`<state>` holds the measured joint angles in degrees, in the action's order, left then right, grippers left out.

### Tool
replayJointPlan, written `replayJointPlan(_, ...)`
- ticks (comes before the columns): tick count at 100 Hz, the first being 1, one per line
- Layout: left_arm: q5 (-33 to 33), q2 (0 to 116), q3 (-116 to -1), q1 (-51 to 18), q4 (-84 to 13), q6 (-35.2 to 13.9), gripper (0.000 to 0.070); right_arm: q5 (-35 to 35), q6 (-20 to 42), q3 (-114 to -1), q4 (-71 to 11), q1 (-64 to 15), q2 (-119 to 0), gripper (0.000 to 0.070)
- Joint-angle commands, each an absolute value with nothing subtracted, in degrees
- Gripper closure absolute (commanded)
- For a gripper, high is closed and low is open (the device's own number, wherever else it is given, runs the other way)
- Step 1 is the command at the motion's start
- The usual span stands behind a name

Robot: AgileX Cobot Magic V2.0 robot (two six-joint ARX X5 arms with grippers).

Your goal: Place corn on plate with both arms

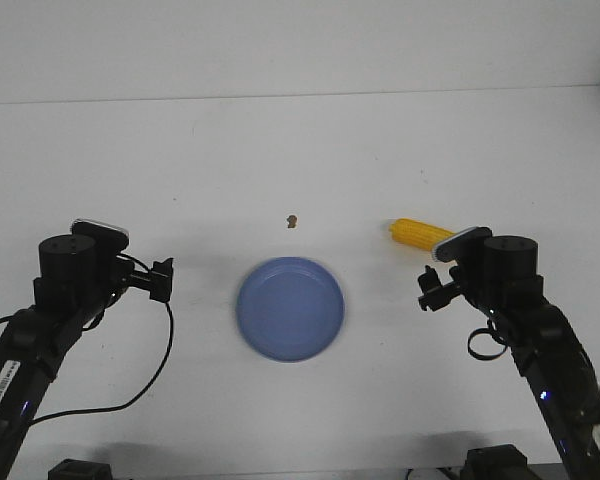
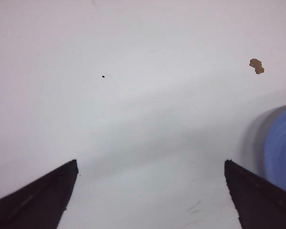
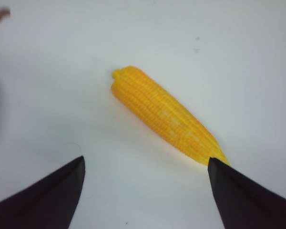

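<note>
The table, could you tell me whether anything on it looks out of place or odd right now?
Only a small brown speck looks stray: it lies on the bare white table beyond the empty blue plate, touching nothing. The corn lies intact on the table right of the plate, in front of the open right gripper.

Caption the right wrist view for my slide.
Open right claw poised above the yellow corn lying on the white table, its tapered tip next to one finger.

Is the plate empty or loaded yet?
Empty. The plate shows bare blue; the corn lies on the table to its right.
</note>
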<state>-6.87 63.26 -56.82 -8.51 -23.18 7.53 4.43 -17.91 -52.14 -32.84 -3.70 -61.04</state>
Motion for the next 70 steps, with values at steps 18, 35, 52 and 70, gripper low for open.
replayJointPlan(18, -6.87, 63.9, -57.36, -8.58, -22.33, 6.31, 0.0074, 4.54, -22.35, -55.27, -29.02, -3.79, -74.41, 0.0156)
replayJointPlan(35, -6.9, 63.9, -57.36, -8.58, -22.24, 5.72, 0.0074, 4.51, -23.88, -59.99, -29.45, -3.79, -81.8, 0.0156)
replayJointPlan(52, -6.92, 63.88, -57.36, -8.6, -22.24, 5.5, 0.0074, 4.54, -25.82, -64.25, -29.87, -3.62, -86.56, 0.0156)
replayJointPlan(70, -6.92, 63.9, -57.36, -8.6, -22.26, 5.48, 0.0074, 4.56, -27.29, -66.22, -29.78, -3.18, -89.73, 0.0156)
